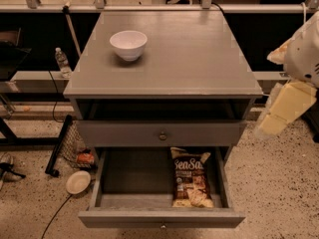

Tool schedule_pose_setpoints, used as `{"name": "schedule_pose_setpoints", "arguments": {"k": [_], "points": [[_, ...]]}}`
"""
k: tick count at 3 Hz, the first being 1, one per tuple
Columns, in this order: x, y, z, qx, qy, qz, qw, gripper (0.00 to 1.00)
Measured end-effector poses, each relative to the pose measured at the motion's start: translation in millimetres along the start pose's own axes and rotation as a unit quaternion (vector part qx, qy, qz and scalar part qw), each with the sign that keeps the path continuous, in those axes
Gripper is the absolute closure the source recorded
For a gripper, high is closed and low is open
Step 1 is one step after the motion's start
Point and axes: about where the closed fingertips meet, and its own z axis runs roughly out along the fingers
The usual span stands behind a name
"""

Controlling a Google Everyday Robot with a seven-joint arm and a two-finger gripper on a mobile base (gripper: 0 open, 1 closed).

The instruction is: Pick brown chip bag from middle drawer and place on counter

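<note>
The brown chip bag (191, 183) lies flat in the right half of the open middle drawer (134, 176), its white "SeaSalt" lettering facing up. The drawer is pulled out at the bottom of the cabinet. The grey counter (189, 49) is the cabinet's top. My gripper (273, 124), cream-yellow on a white arm, hangs at the right edge of the view. It is beside the cabinet's right side, above and to the right of the bag, and holds nothing that I can see.
A white bowl (128, 44) stands on the counter's back left. A shut knobbed drawer front (162, 133) sits above the open drawer. On the floor at the left are a white disc (78, 181), a wire basket (75, 148), and a water bottle (62, 62) on a ledge.
</note>
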Motion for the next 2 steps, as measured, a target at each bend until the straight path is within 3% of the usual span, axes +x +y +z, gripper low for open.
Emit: {"name": "schedule_pose_setpoints", "arguments": {"k": [1, 2], "points": [[0, 0, 0, 0.000, 0.000, 0.000, 1.0000, 0.00], [10, 8, 19, 0.001, -0.004, 0.022, 0.9998, 0.00]]}}
